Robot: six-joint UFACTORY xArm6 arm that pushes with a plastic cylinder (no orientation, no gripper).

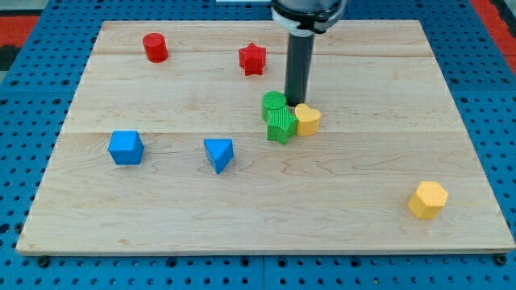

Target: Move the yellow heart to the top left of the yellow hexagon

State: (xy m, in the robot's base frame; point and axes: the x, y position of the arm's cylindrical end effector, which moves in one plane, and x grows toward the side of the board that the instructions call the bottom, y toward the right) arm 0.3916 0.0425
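No claw exists to clench or release: my tip [296, 103] sits at the yellow heart's [308, 120] upper-left edge; the yellow hexagon [427, 199] lies well apart, toward the view's bottom right.

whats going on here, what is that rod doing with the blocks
A robot arm ending in a straight dark rod is working on a wooden board scattered with small coloured blocks. My tip sits just above a tight cluster near the middle: a green round block, a green ribbed block and the small yellow heart block, which touches the green ones. The yellow hexagon block lies far off, toward the view's bottom right, so the heart has not reached it yet.
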